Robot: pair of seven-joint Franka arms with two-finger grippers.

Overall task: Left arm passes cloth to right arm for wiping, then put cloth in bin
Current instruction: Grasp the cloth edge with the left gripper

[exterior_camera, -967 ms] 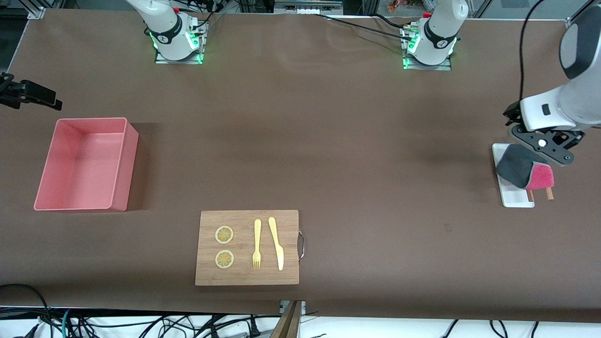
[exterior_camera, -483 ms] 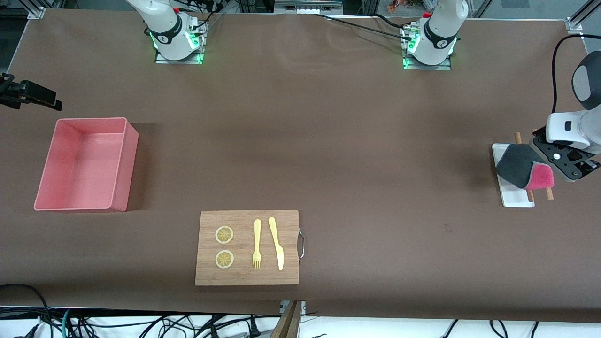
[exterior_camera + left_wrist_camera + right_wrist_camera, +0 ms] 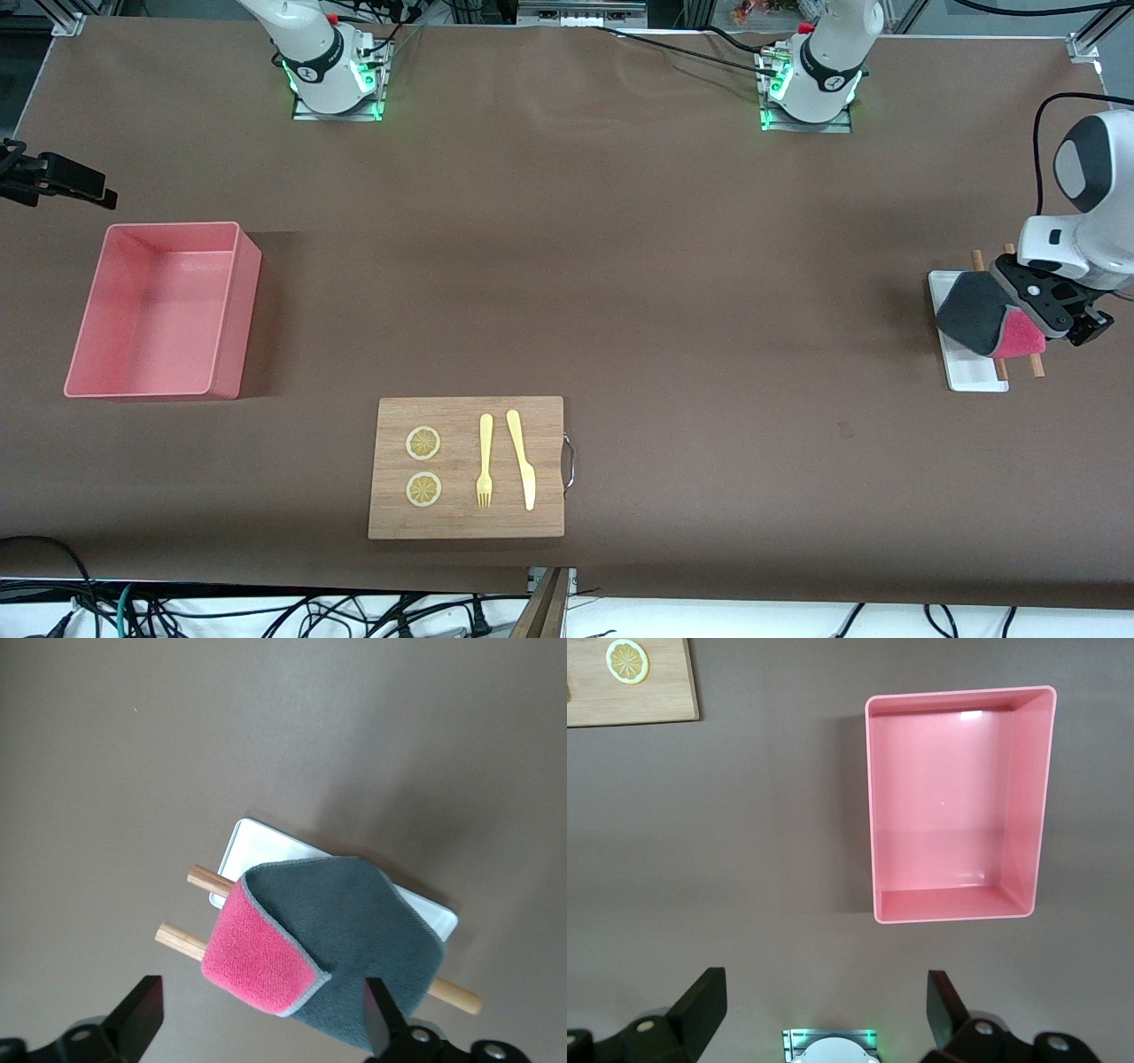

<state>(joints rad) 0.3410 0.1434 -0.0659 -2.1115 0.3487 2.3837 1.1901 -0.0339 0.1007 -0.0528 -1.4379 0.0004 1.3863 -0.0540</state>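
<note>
Cloth point(image 3: 982, 317) insp.: small, soft, folded; dark grey face up over most of it, bright pink-magenta underside turned out at one corner point(image 3: 259, 957), thin pale edging along the fold. Location: at left arm's end of table point(image 3: 620, 266), draped over two wooden sticks point(image 3: 182, 940) that lie across a white tray point(image 3: 961, 368), so it sits raised off the tray, not flat on it. Orientation: long axis runs diagonal in front view, approx. along the sticks' line; grey end lies farther from front camera, pink end nearer to it. Sticks approx. parallel to each other, ends poking out past the cloth on both sides. Left claw point(image 3: 1044, 308) directly over the cloth, jaws spread wide and released; in left wrist view right-hand fingertip overlaps the cloth's grey lower edge, left-hand one stands clear of it, no contact seen, nothing gripped. Right claw point(image 3: 824, 1010) at right arm's end of table, up over bare table beside the bin point(image 3: 159, 310), jaws spread, holding nothing; right arm waiting. Bin: salmon-pink rect. box, upright walls, nothing in it. Wooden board point(image 3: 467, 467) at table edge nearest front camera, carrying two lemon slices point(image 3: 423, 443), a yellow fork point(image 3: 485, 461) and a yellow knife point(image 3: 522, 459).
</note>
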